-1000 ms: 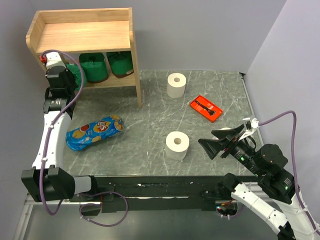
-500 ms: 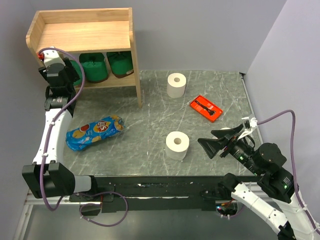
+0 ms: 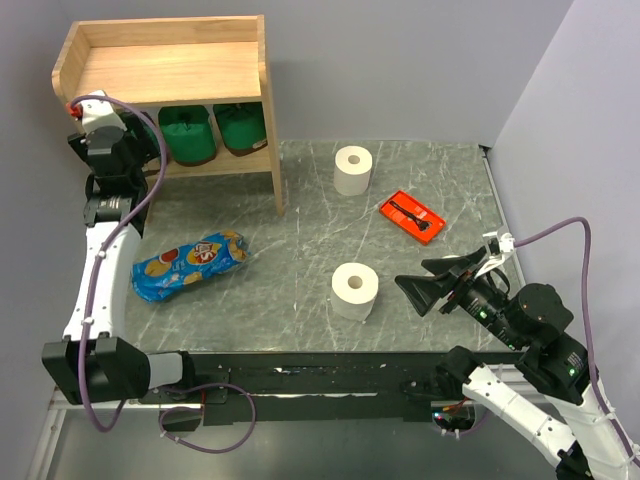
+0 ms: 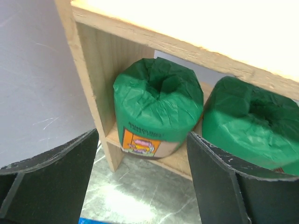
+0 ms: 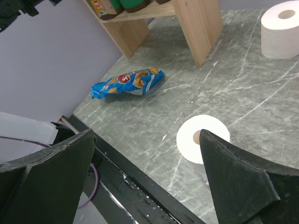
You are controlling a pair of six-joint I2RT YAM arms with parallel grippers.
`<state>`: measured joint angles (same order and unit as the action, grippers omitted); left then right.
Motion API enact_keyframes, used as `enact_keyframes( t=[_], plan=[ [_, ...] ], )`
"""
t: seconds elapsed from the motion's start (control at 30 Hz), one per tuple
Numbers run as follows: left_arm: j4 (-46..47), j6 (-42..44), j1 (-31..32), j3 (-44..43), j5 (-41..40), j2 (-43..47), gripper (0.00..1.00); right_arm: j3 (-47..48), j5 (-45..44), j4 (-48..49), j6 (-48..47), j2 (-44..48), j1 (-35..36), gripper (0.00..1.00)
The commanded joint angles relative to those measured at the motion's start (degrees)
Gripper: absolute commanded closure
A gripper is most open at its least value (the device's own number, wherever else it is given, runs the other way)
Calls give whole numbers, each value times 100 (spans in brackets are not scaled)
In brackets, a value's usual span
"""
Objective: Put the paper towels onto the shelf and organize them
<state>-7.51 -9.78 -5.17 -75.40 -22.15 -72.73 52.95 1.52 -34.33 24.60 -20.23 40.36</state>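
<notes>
**While Green Rolls Sit Shelved, White Rolls Stand on the Table**

With its jaws spread wide and nothing between them, the left gripper (image 4: 142,135) hangs right in front of the shelf's lower tier. It faces a green-wrapped roll (image 4: 159,105) that stands upright against the left side panel. Close, yes, but not touching it! A second green roll (image 4: 247,121) stands just beside the first on the same tier. From above, the shelf (image 3: 160,70) sits in the far left corner with its top board bare, and the left arm hides part of the leftmost roll.

Over on the other side, the right gripper (image 5: 147,135) is just as wide apart and just as empty-handed, held above the table (image 3: 300,230) near the front edge. Its wrist camera frames the near white roll (image 5: 203,137) between the two fingers, upright on the marble, hollow centre showing. The far white roll (image 3: 353,170) stands well apart from it, towards the back wall and right of the shelf.

A blue snack bag (image 3: 190,265) lies on its side to the left, in front of the shelf. An orange-red tray (image 3: 412,217) rests flat between the far roll and the right gripper.
</notes>
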Motion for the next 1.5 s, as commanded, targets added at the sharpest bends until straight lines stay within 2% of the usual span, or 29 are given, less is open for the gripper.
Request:
enact_keyframes(
  t=[0.0,0.13,0.2,0.23,0.27,0.33,0.37,0.4,0.6,0.8,1.03,1.23,1.4,1.43,1.47],
  plan=[
    [-469,-6,16,-230,316,373,18,207,-38,31,45,28,7,0],
    [-489,73,7,295,826,558,24,128,-73,-30,19,54,7,0],
    [-392,3,7,568,722,567,37,137,-82,-39,1,37,7,1],
    [-374,-24,-28,596,678,523,42,154,-82,-48,-16,19,16,0],
    [-409,-76,-54,596,634,375,52,163,-55,-30,-8,10,16,0],
    [-436,-94,-124,500,598,172,63,163,-55,-13,10,1,7,0],
    [-366,-51,-142,491,555,-3,74,154,-47,13,18,-16,16,1],
    [-278,-15,-160,508,589,-65,76,137,-3,48,19,-25,7,0],
    [890,117,-239,789,554,-250,76,40,-55,189,-78,-157,7,0],
    [1593,152,-248,903,343,-654,75,163,-90,207,-245,-429,16,0],
    [2269,108,-248,1053,422,-989,74,190,-143,172,-280,-658,7,1],
    [2544,64,-239,1211,616,-805,74,163,-275,154,-184,-763,16,0],
    [2220,91,-239,1492,773,-120,68,41,-345,216,-61,-965,25,0],
    [2097,38,-239,1527,852,203,59,23,-310,216,-17,-1070,16,0],
    [2000,38,-239,1632,966,380,54,5,-293,198,18,-1114,16,0]
  ],
)
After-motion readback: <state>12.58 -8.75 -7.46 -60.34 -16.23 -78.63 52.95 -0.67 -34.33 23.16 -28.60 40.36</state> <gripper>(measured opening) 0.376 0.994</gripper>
